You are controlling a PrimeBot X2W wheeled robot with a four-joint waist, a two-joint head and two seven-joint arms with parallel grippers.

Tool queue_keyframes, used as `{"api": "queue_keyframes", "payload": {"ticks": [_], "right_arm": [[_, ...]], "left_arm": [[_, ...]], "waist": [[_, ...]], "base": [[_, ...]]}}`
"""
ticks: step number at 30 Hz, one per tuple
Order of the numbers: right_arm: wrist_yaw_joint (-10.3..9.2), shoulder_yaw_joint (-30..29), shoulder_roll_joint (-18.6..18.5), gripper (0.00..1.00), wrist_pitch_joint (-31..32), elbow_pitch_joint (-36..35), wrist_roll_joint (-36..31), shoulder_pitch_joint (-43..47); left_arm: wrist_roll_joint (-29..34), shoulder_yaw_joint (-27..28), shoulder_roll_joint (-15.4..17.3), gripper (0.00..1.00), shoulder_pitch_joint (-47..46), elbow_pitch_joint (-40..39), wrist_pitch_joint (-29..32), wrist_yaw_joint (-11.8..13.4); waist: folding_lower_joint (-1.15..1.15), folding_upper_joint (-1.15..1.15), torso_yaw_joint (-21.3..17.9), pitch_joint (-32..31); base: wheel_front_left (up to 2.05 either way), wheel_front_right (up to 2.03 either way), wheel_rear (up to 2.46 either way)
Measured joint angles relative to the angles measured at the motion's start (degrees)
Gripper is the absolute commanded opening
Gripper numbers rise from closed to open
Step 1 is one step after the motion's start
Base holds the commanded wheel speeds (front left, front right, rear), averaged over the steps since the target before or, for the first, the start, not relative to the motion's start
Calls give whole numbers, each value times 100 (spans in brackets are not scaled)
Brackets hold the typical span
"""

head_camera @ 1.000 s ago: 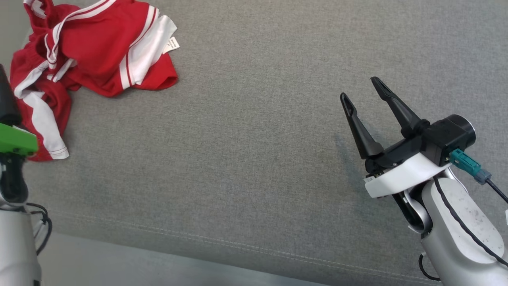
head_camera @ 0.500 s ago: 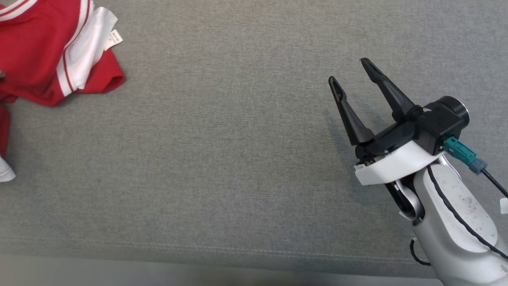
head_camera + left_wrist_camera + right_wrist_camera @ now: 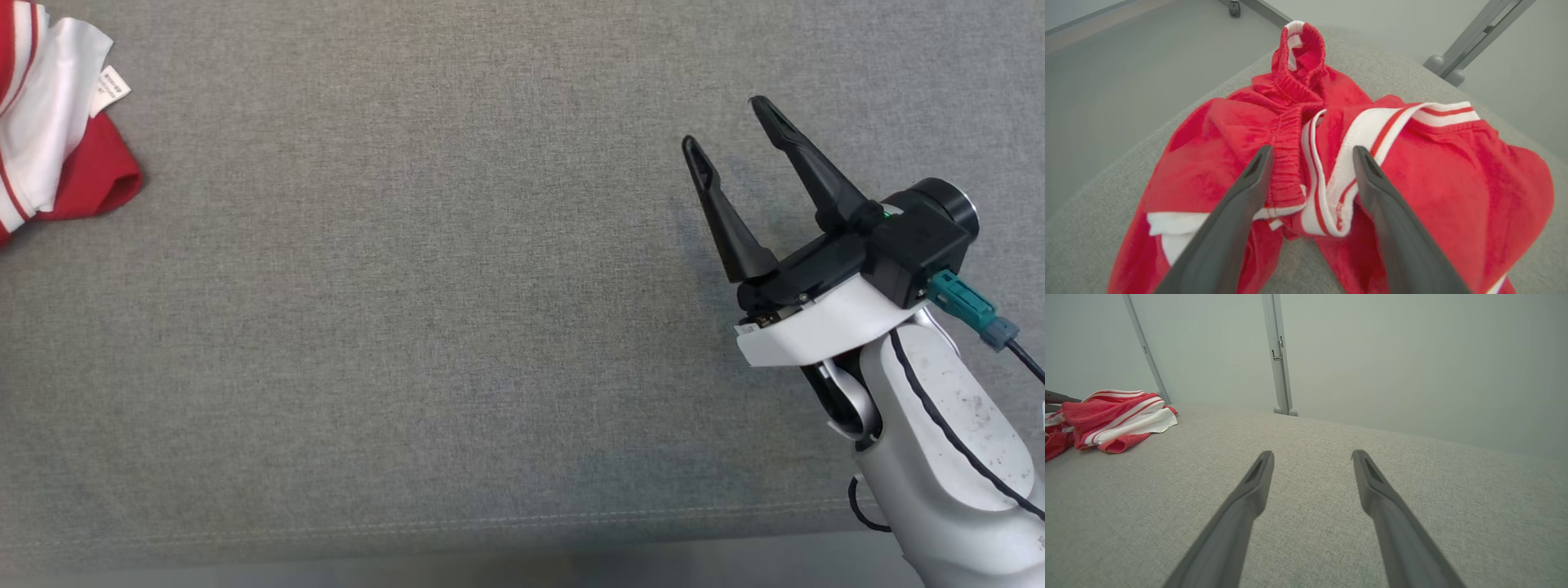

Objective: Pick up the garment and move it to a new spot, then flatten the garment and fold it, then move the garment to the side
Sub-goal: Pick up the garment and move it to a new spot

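One garment (image 3: 82,181), two tools, one sewn-in label (image 3: 113,84), all on or above one grey cloth-covered worktop (image 3: 457,310).

The garment is red with white bands and thin red stripes. It lies crumpled at the worktop's far left corner. The left wrist view shows a gathered elastic waistband (image 3: 1290,163) bunched up in its middle.

The left tool (image 3: 1312,150) has its two dark fingers spread wide and holds nothing. They hang over the heap at that left corner of the worktop, one finger over the waistband and the other over a white band with a red stripe. Whether the tips touch the cloth cannot be told.

The right tool (image 3: 725,121) is also spread wide and empty. It hangs over the right part of the worktop, with bare grey cloth below it. Its fingers point toward the worktop's far edge and touch nothing. A teal plug (image 3: 963,300) with a black cable sits on the side of its dark wrist housing.

The label is small and white. It sticks out from a white band at the garment's edge, toward the worktop's middle. There is dark print on it, too small to read. No other writing or brand shows
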Motion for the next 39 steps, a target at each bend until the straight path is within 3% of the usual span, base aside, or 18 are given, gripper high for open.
{"api": "queue_keyframes", "payload": {"ticks": [2,4,5,6,8,15,23,39], "right_arm": [[0,-33,-18,100,0,0,-7,-4],[0,-54,-22,100,0,4,-8,-6],[-1,-68,-22,100,0,12,-8,-6],[-1,-74,-22,100,0,14,-8,-7],[-1,-81,-20,100,0,16,-8,-8],[0,-91,-5,100,0,49,-8,-9],[0,-97,83,100,0,151,8,-9],[2,-97,369,100,0,299,140,122]], "left_arm": [[149,-25,2,100,-20,182,0,154],[224,-46,-1,85,-37,311,2,230],[235,-85,-5,49,-54,380,1,263],[270,-123,-8,42,-63,442,3,285],[282,-152,-18,0,-79,522,5,324],[322,-233,-70,0,-194,627,-123,313],[383,-455,-62,0,-274,671,-457,-38],[705,-1002,-69,0,247,1053,-624,-334]], "waist": [[0,0,-36,52],[0,0,-58,79],[0,0,-58,77],[0,0,-54,69],[0,0,-36,40],[0,0,39,-106],[0,0,121,-318],[-1,0,14,-960]], "base": [[0,0,0],[0,0,0],[0,0,0],[0,0,0],[0,0,0],[0,0,0],[0,0,0],[0,0,0]]}}
